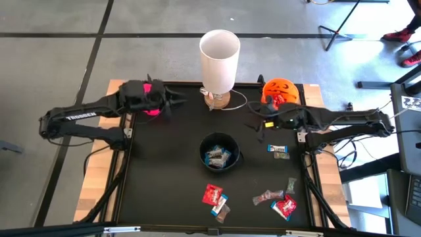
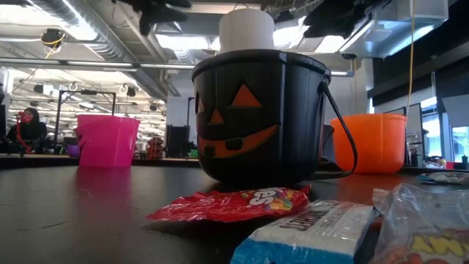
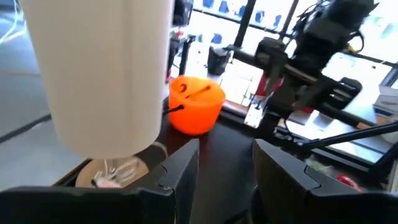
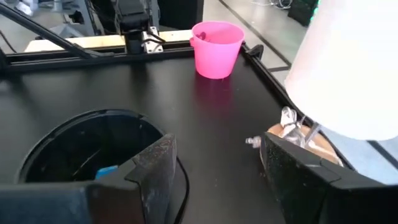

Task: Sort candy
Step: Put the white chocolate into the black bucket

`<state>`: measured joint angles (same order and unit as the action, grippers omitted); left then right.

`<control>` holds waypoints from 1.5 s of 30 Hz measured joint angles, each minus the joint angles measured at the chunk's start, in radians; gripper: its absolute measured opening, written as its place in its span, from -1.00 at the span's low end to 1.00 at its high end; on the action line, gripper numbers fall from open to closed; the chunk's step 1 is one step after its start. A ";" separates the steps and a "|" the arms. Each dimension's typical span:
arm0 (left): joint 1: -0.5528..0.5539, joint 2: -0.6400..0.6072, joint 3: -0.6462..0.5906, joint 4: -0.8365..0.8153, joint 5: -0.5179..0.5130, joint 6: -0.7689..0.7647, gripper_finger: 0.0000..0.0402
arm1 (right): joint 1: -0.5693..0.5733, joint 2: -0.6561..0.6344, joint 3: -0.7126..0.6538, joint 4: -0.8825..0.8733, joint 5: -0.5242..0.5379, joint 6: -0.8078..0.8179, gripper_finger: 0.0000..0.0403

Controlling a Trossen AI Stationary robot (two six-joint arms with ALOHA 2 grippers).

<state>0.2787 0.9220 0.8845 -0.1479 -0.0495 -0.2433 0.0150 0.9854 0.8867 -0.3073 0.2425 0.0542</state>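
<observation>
Several small wrapped candies lie on the black table near its near edge: a red packet (image 1: 212, 193), a blue-and-white bar (image 1: 278, 151), a brownish wrapper (image 1: 268, 197) and another red packet (image 1: 285, 208). More candy (image 1: 218, 157) sits inside the black pumpkin bucket (image 1: 219, 151). In the low view a red packet (image 2: 234, 204) and a blue-and-white bar (image 2: 315, 231) lie in front of that bucket (image 2: 260, 117). My left gripper (image 1: 176, 102) hangs open and empty above the pink cup (image 1: 153, 110). My right gripper (image 1: 258, 126) is open and empty, between the orange pumpkin bucket (image 1: 279, 92) and the black bucket.
A tall white cylinder (image 1: 219, 51) on a wooden base stands at the table's far edge, between the two grippers, with a thin cord beside it. The pink cup (image 4: 216, 48) stands far left, the orange bucket (image 3: 196, 102) far right. Bare black table lies left of the black bucket.
</observation>
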 joint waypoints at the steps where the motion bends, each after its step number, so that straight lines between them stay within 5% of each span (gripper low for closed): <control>1: -0.021 -0.007 0.000 0.000 -0.021 0.004 -0.28 | 0.007 -0.019 0.000 -0.022 0.002 0.005 0.15; 6: -0.106 -0.005 -0.020 0.022 -0.095 0.040 -0.28 | 0.054 -0.084 0.001 -0.136 0.008 0.048 0.15; 18: -0.295 0.046 -0.335 0.506 -0.187 -0.049 -0.28 | 0.166 0.048 -0.015 -0.547 0.013 0.277 0.15; 24: -0.324 0.046 -0.418 0.555 -0.277 -0.123 -0.28 | 0.213 0.095 -0.144 -0.558 -0.134 0.394 0.15; 34: -0.327 0.046 -0.435 0.555 -0.283 -0.146 -0.28 | 0.227 0.100 -0.344 -0.519 -0.147 0.556 0.15; 45: -0.328 0.047 -0.435 0.554 -0.308 -0.148 -0.28 | 0.226 0.099 -0.444 -0.458 0.034 0.681 0.15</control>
<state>-0.0490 0.9688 0.4492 0.4057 -0.3574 -0.3912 0.2409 1.0847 0.4423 -0.7649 0.2765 0.7357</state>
